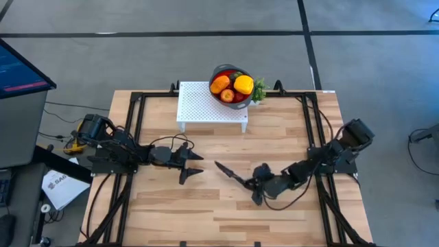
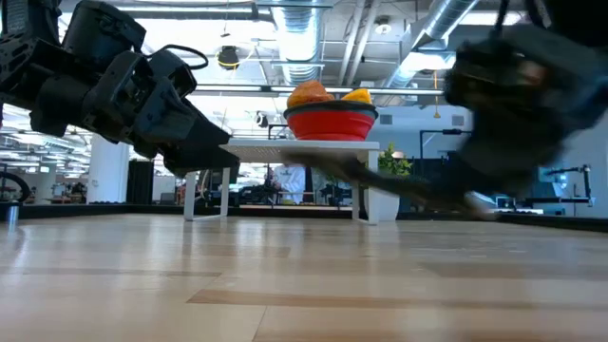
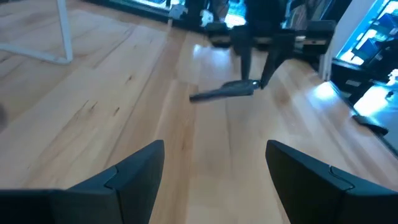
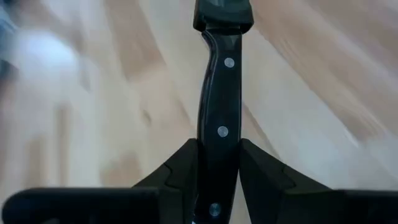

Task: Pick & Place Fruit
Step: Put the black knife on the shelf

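The left end effector (image 1: 194,165) hovered over the left-centre of the wooden desk (image 1: 171,206), its two dark fingers (image 3: 134,171) spread wide with nothing between them, pointing right toward the middle. At the far edge of the desk stood a small white perforated stand (image 1: 209,104), and on its far right corner sat the red bowl (image 1: 231,85) with a grey rim. The fruit (image 1: 232,85) lay piled inside that bowl: an orange piece on the left, a larger yellow one on the right, and red pieces on the near side between them. A bit of green foliage (image 1: 259,90) showed just right of the bowl. Nearer, around the desk's middle, a slim black knife (image 1: 232,173) pointed left and slightly far, its riveted handle (image 4: 219,130) clamped between the narrow-set fingers of the right end effector (image 1: 258,184). In the low view the knife appeared lifted off the wood, though motion blur made its exact height hard to judge. The right arm (image 1: 329,156) stretched back from there to the desk's right side.
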Motion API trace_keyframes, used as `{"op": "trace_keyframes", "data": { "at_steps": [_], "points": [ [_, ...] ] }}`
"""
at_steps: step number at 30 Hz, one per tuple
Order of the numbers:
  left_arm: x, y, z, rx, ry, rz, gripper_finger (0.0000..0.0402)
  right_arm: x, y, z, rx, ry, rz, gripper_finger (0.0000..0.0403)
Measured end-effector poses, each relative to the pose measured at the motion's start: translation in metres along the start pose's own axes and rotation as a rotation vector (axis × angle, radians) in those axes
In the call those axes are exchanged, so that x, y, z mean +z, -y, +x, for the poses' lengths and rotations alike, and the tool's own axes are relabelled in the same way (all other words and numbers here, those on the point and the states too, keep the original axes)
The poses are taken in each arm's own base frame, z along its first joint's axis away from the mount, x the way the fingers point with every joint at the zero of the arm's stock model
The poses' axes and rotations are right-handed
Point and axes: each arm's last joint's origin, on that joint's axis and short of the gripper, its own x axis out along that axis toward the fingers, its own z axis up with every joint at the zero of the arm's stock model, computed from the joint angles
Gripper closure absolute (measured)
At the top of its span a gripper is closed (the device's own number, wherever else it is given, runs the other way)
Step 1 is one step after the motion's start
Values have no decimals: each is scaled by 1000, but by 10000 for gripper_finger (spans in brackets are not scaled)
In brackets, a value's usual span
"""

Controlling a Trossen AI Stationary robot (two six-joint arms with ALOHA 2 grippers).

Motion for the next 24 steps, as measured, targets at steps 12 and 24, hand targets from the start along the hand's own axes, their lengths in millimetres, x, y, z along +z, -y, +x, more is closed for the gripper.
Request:
{"op": "trace_keyframes", "data": {
  "at_steps": [12,24],
  "points": [
    [30,12,10,2,223,-4,128,62,5,15,235,751,-151,310],
    [89,36,34,5,494,176,128,120,4,46,447,941,-359,310]
  ]
}}
